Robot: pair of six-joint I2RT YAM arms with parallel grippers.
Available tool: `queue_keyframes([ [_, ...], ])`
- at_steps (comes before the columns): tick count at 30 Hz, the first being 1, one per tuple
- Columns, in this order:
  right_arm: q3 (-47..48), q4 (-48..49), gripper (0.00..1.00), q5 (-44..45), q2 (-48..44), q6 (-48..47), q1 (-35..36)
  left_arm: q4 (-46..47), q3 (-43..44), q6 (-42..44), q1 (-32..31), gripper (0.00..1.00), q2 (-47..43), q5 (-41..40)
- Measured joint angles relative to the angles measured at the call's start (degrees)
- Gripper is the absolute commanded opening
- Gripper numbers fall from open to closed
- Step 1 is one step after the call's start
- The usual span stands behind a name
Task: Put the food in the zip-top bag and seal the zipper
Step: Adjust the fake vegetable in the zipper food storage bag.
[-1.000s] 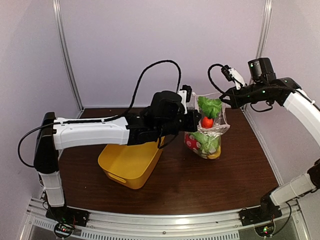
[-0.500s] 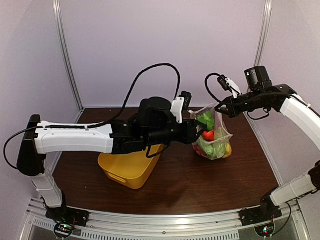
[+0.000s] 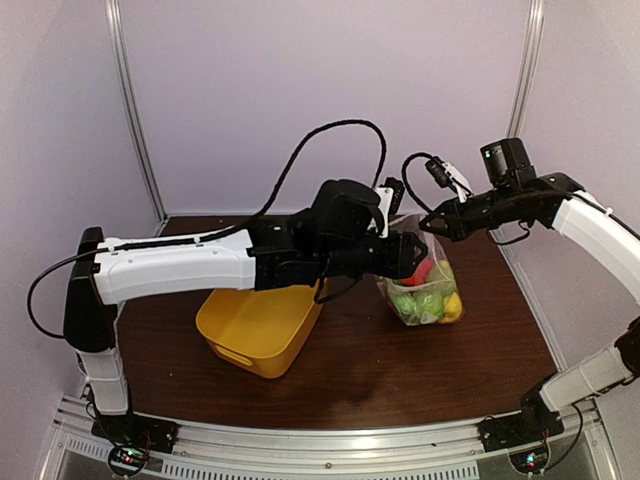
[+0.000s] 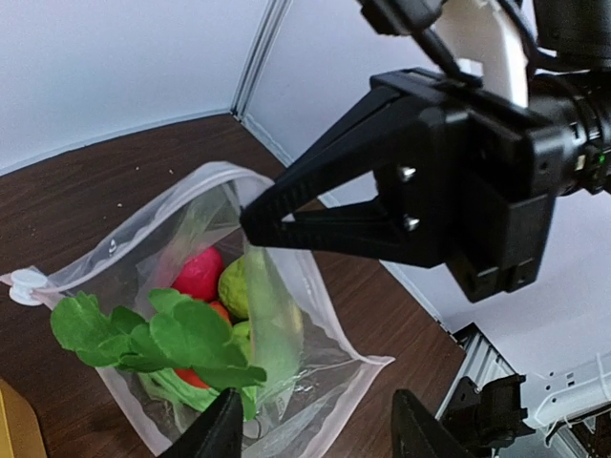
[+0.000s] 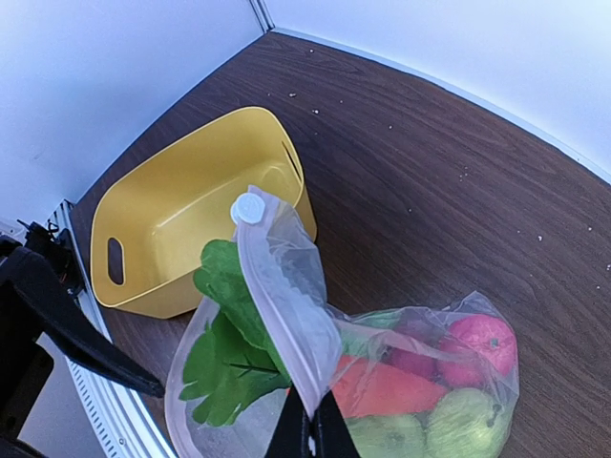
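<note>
Right wrist view, bottom middle: the right gripper pinched the zip-top bag. The left gripper was spread. The green leaves still stuck out, so I think they needed tucking in next.

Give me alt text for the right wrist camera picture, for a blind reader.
The right gripper pinches the mouth edge of a clear bag holding a carrot with green leaves, a red apple and a green fruit. An empty yellow tub sits behind it on the dark wooden table.
</note>
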Motion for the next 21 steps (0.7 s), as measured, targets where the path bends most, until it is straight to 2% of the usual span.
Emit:
queue_keyframes([
  [6,-0.68,0.0,0.0,-0.7,-0.98,0.0,0.42,-6.32,3.48,-0.9,0.22,0.54,3.34,-1.31],
  [9,-1.01,0.02,0.0,-1.01,-1.18,0.0,0.46,-8.31,4.92,-1.33,0.59,0.51,5.75,-1.88],
  [13,-1.18,0.07,0.0,-1.09,-1.46,-0.02,0.61,-10.21,6.29,-2.01,1.86,0.4,8.44,-2.49],
  [17,-1.79,0.31,0.0,-1.16,-2.14,-0.02,0.87,-10.27,7.5,-2.23,3.41,0.23,10.58,-2.93],
  [21,-1.81,0.35,0.0,-1.14,-2.34,-0.07,1.2,-9.94,10.01,-2.1,4.52,0.16,13.03,-2.89],
])
